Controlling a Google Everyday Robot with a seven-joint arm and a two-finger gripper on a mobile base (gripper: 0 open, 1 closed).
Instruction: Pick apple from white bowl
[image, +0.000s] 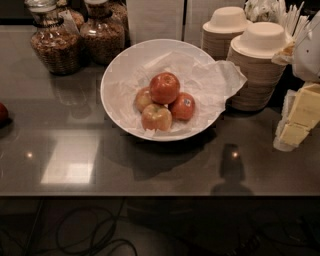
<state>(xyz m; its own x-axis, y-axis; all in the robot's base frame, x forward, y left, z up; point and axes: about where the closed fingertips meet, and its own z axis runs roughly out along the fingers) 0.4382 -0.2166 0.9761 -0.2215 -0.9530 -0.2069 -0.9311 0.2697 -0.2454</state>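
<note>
A dark, glossy countertop (150, 170) fills most of the view, mirroring ceiling lights; below its front edge black cables (85, 235) loop across a dim floor. The white bowl (112, 75), wide, shallow and shiny, sits at the middle of the counter, lined with crumpled white paper (220, 80) that spills over its right rim. Two stacks of beige disposable bowls (255, 75) stand just beside it at the right, and glass jars (56, 47) of brownish food stand at the back left. The gripper (296, 122), pale yellow and blocky, hangs at the right edge of the view, past the stacks and well apart from the bowl; whether it is open or closed, I cannot tell. The apple (164, 87), round and deep red-orange, rests on top of the pile in the bowl, to the gripper's left. It touches a red apple with a dark sticker (183, 106) and two paler yellow-red apples (156, 117).
</note>
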